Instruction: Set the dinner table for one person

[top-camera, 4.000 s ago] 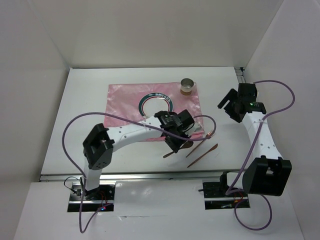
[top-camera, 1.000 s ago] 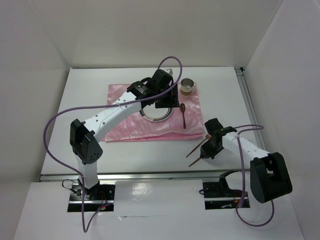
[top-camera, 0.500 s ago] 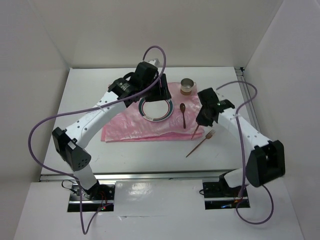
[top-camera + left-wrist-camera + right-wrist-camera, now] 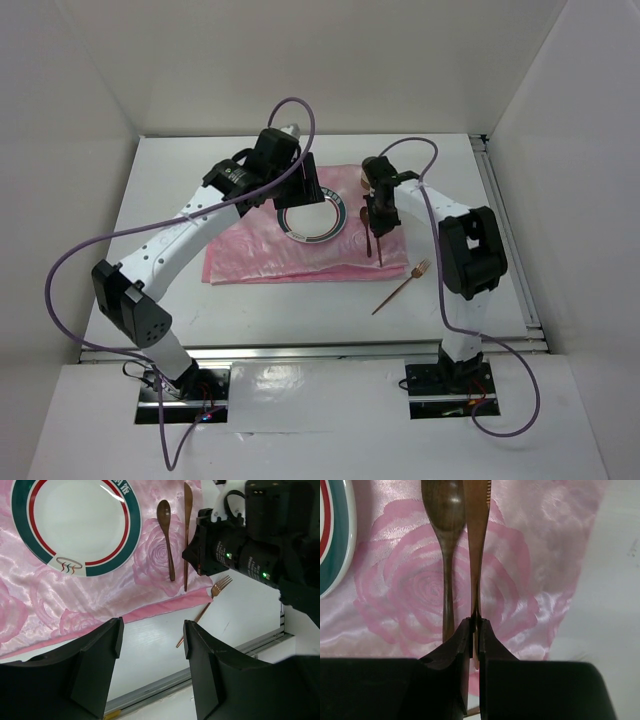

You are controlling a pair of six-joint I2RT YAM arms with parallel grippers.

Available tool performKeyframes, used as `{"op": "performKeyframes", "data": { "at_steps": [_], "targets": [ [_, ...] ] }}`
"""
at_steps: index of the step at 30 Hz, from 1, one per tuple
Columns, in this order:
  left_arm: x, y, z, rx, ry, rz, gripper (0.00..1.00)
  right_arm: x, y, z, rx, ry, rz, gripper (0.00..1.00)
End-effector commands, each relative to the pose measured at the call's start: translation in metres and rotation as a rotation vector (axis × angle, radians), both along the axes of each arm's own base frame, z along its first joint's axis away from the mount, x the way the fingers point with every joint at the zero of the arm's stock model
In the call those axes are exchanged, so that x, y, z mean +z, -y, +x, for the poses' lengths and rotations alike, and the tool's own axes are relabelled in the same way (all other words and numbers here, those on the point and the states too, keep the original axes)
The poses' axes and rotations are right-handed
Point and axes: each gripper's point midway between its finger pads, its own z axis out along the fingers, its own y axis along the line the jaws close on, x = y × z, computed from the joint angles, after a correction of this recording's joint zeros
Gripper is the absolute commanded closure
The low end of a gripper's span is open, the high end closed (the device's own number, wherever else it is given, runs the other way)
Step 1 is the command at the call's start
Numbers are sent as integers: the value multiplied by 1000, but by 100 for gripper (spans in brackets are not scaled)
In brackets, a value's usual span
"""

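Note:
On the white dinner table (image 4: 170, 200) lies a pink cloth (image 4: 250, 255) with a green- and red-rimmed plate (image 4: 312, 222) on it. A brown spoon (image 4: 447, 555) lies right of the plate. My right gripper (image 4: 476, 625) is shut on a copper knife (image 4: 477, 545), held parallel to the spoon and close on its right, over the cloth. In the top view this gripper (image 4: 378, 222) has the knife's blade pointing to the far side. My left gripper (image 4: 150, 655) hangs open and empty above the plate's far left rim (image 4: 303, 192). A copper fork (image 4: 400, 287) lies on the bare table.
A small metal cup (image 4: 367, 176) stands at the cloth's far right corner, mostly hidden behind the right arm. Silver rails run along the table's near edge (image 4: 300, 350) and right edge (image 4: 505, 240). White walls enclose the other sides.
The right gripper has carried the knife from the table's right side onto the cloth beside the spoon. The left arm has moved up and toward the far side. The fork has stayed put.

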Motion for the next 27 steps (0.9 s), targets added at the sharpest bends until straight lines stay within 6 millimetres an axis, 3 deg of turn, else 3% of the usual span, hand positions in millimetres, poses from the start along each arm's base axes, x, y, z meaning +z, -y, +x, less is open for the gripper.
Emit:
{"op": "performKeyframes", "data": {
  "at_steps": [1, 4, 8, 9, 12, 13, 15, 16, 17, 19, 20, 23, 24, 27],
  "targets": [
    [23, -10, -3, -4, 58, -23, 32, 6, -18, 30, 72, 73, 26, 100],
    [20, -11, -4, -4, 51, -17, 32, -8, -15, 34, -6, 38, 4, 96],
    [20, -9, -5, -11, 47, -22, 32, -4, -10, 32, -69, 40, -10, 78],
    [20, -9, -5, -11, 47, -22, 32, 1, -10, 33, -82, 51, 0, 54],
    [16, -10, -5, -11, 40, -17, 32, 14, -4, 19, -153, 65, 11, 50],
    [16, -10, -5, -11, 40, -17, 32, 33, -3, 15, -173, 102, 38, 49],
    [16, -10, -5, -11, 40, -17, 32, 31, 10, -7, -262, 88, 43, 49],
    [16, -10, -5, -18, 44, -10, 32, 49, 15, -12, -295, 134, 78, 45],
    [12, -11, -6, -18, 37, -5, 32, 36, 21, -33, -320, 95, 69, 45],
    [8, -11, -4, -18, 37, 12, 32, 34, 25, -54, -392, 72, 123, 45],
    [8, -11, -4, -18, 37, 12, 32, 31, 33, -74, -424, 59, 137, 45],
    [4, -12, -4, -18, 29, 17, 32, 28, 34, -101, -484, 34, 204, 44],
    [0, -12, -5, -18, 22, 23, 32, 15, 36, -115, -497, -1, 201, 37],
    [-2, -11, -5, -25, 19, 18, 32, -1, 33, -130, -528, -46, 225, 37]
  ]
}}
